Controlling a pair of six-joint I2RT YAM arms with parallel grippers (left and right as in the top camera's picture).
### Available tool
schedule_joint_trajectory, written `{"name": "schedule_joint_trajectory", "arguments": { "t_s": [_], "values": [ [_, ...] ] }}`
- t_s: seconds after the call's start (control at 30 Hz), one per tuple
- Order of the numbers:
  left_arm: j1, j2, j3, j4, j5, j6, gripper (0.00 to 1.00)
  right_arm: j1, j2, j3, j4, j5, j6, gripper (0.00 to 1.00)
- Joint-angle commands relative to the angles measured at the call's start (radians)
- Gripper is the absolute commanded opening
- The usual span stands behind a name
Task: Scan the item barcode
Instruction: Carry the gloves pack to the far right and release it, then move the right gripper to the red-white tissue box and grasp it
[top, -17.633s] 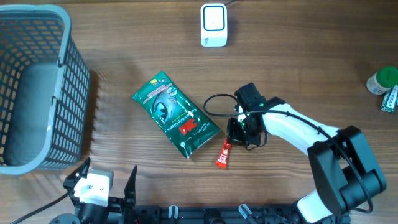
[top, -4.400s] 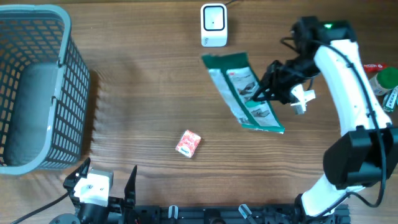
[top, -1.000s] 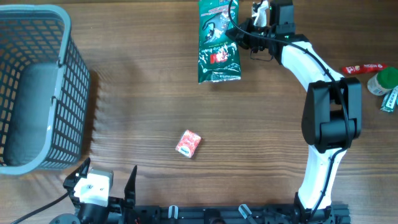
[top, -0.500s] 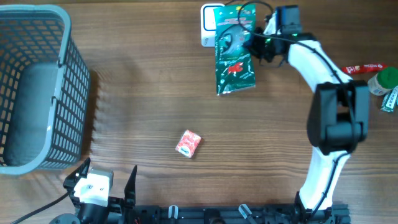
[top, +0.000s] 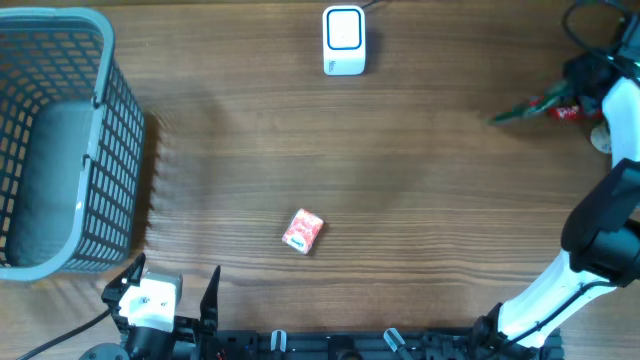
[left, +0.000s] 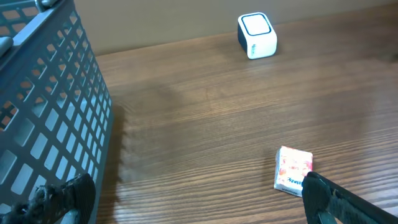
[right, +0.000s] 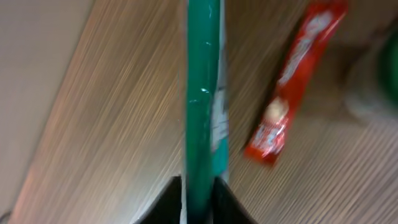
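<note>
Right jaws nearly closed, pinching one edge of the green packet (right: 202, 93), which stands edge-on above the bench (top: 420, 200) beside a red sachet (right: 292, 81), well apart from the scanner (top: 343, 40). Left jaws wide open, empty. Risk: pinch slips, packet drops among the clutter. Likely cause: a slack hold on a thin, floppy edge.

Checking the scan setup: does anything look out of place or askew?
The green pouch looks odd: the right end effector grips it edge-on at the table's far right, well away from the scanner, near a red stick packet.
</note>
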Motion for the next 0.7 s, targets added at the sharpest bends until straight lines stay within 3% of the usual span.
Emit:
{"name": "schedule_joint_trajectory", "arguments": {
  "t_s": [0.0, 0.03, 0.07, 0.13, 0.2, 0.3, 0.4, 0.53, 0.67],
  "values": [
    [-0.005, -0.002, -0.001, 0.002, 0.012, -0.003, 1.00, -0.016, 0.030, 0.002, 0.037, 0.018, -0.087, 0.40],
    [-0.005, -0.002, -0.001, 0.002, 0.012, -0.003, 1.00, -0.016, 0.030, 0.003, 0.048, 0.008, -0.119, 0.52],
    [-0.005, -0.002, -0.001, 0.002, 0.012, -0.003, 1.00, -0.015, 0.029, 0.007, 0.048, 0.004, -0.149, 0.75],
    [-0.005, -0.002, -0.001, 0.002, 0.012, -0.003, 1.00, -0.015, 0.017, 0.019, 0.032, -0.050, -0.206, 0.99],
    [-0.005, -0.002, -0.001, 0.002, 0.012, -0.003, 1.00, -0.016, -0.013, 0.036, 0.010, -0.160, -0.246, 1.00],
    [-0.005, -0.002, -0.001, 0.002, 0.012, -0.003, 1.00, -0.013, -0.130, 0.044, -0.080, -0.540, -0.244, 1.00],
    [-0.005, -0.002, -0.001, 0.002, 0.012, -0.003, 1.00, 0.027, -0.178, 0.044, -0.300, -0.871, -0.240, 1.00],
    [-0.005, -0.002, -0.001, 0.002, 0.012, -0.003, 1.00, 0.176, -0.176, 0.022, -0.674, -0.913, -0.382, 1.00],
    [-0.005, -0.002, -0.001, 0.002, 0.012, -0.003, 1.00, 0.395, -0.176, -0.019, -0.835, -0.876, -0.584, 1.00]
  ]
}}
